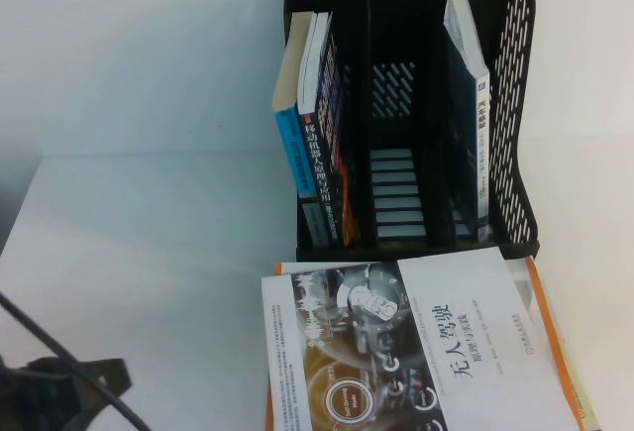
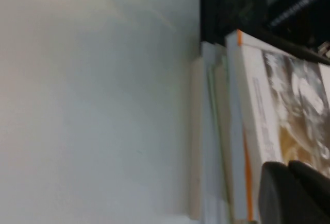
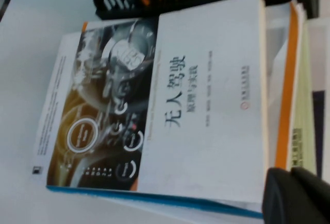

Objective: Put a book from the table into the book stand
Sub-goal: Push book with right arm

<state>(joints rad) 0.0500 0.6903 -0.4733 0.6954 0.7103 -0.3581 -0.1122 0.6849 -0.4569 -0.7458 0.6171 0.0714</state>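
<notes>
The book (image 1: pixel 426 352), with a white cover, grey-and-gold circular artwork and a black Chinese title, lies flat on top of a stack on the white table (image 1: pixel 149 253), just in front of the black book stand (image 1: pixel 515 104). It also shows in the left wrist view (image 2: pixel 289 95) and the right wrist view (image 3: pixel 206 105). My left gripper (image 2: pixel 287 166) is shut and empty beside the stack's left edge. My right gripper (image 3: pixel 290 172) is shut and empty over the stack's near right corner. Only part of the left arm (image 1: pixel 69 386) shows in the high view.
Under the book lie other books, one orange-edged (image 1: pixel 543 302). The stand's left slot holds a blue-spined book (image 1: pixel 292 149) and a dark book (image 1: pixel 322 154). Its right slot holds a white book (image 1: pixel 471 74). The middle slot (image 1: pixel 396 183) shows its bare slatted base.
</notes>
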